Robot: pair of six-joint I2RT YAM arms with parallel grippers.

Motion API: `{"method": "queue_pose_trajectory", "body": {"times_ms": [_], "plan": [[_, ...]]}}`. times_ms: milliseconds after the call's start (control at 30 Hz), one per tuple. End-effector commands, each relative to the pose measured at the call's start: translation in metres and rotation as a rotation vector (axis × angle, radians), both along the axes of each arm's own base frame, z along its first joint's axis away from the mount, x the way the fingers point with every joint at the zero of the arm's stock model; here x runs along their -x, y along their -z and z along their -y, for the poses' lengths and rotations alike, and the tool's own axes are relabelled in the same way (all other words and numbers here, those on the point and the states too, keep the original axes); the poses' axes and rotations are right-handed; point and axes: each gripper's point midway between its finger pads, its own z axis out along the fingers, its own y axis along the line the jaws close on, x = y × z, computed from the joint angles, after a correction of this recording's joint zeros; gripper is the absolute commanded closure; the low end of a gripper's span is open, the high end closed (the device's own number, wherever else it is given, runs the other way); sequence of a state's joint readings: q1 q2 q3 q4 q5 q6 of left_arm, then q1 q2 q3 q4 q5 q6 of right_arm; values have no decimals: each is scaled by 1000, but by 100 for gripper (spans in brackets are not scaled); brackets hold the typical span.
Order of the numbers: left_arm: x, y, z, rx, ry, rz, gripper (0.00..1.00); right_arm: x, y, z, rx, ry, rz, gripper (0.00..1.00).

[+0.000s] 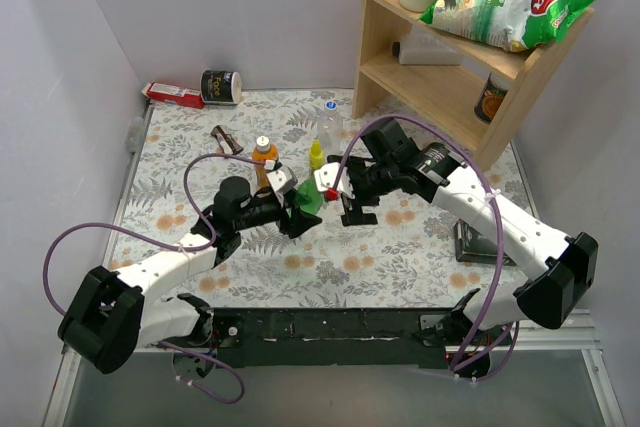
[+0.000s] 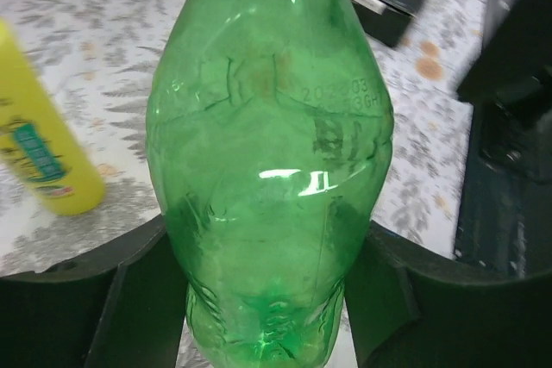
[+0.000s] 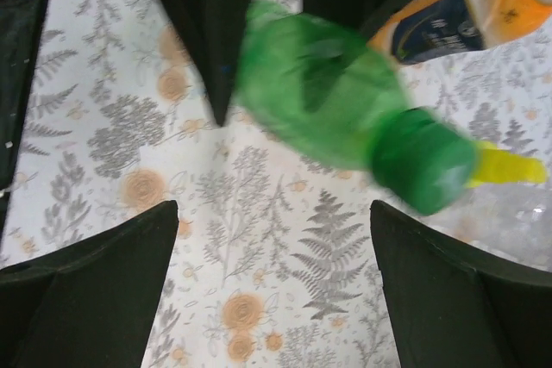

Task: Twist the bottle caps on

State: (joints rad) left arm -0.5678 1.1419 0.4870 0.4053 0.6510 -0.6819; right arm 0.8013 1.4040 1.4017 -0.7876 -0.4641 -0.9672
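Green translucent plastic bottle (image 2: 272, 170) clamped between left gripper (image 2: 267, 290) fingers, tilted. Round green screw cap (image 3: 423, 161) on its neck, just ahead of right gripper (image 3: 272, 282); fingers spread wide, grasping nothing. Slim yellow bottle (image 2: 39, 152) beside left gripper. Floral tablecloth (image 3: 259, 213) beneath.

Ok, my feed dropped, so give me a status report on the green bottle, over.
Left gripper shut on green bottle. Right gripper open, off the green cap. Cap sits on the neck, tightness unclear. Yellow bottle close by.

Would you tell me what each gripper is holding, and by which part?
Left gripper clamps the green plastic bottle near its base; right gripper holds nothing.
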Motion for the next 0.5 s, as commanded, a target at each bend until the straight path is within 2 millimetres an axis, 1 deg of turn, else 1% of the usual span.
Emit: {"method": "queue_pose_trajectory", "body": {"times_ms": [0, 67, 100, 133, 167, 200, 233, 267, 300, 333, 400, 433, 467], "plan": [[-36, -32, -9, 64, -139, 53, 100, 34, 10, 18, 51, -19, -110, 2], [-38, -34, -9, 63, -142, 56, 100, 35, 12, 20, 55, -16, -112, 2], [-38, -32, -10, 54, -137, 55, 100, 32, 9, 17, 39, -9, -102, 2], [-37, -33, -9, 39, -112, 83, 100, 28, 5, 16, 25, 47, -126, 4], [-34, -33, -8, 22, -82, 105, 100, 16, 0, 17, 2, 98, -134, 5], [-27, -24, -8, -12, -45, 97, 100, 5, -21, 14, -58, 134, -139, 6], [-19, -24, -6, -33, 19, 137, 100, -6, -35, 12, -116, 182, -176, 6], [-13, -19, -7, -60, 45, 119, 100, -23, -43, 16, -160, 220, -211, 6], [-9, -16, -7, -74, 71, 118, 100, -32, -65, 12, -208, 221, -182, 5], [-5, -14, -8, -89, 97, 119, 100, -39, -73, 11, -226, 206, -146, 5], [-2, -12, -9, -126, 120, 115, 100, -36, -83, 3, -256, 120, -114, 2], [-2, -12, -9, -132, 129, 116, 100, -34, -85, -1, -274, 78, -92, 2], [-2, -14, -9, -141, 135, 122, 100, -26, -88, -5, -289, 29, -65, 2]]}}
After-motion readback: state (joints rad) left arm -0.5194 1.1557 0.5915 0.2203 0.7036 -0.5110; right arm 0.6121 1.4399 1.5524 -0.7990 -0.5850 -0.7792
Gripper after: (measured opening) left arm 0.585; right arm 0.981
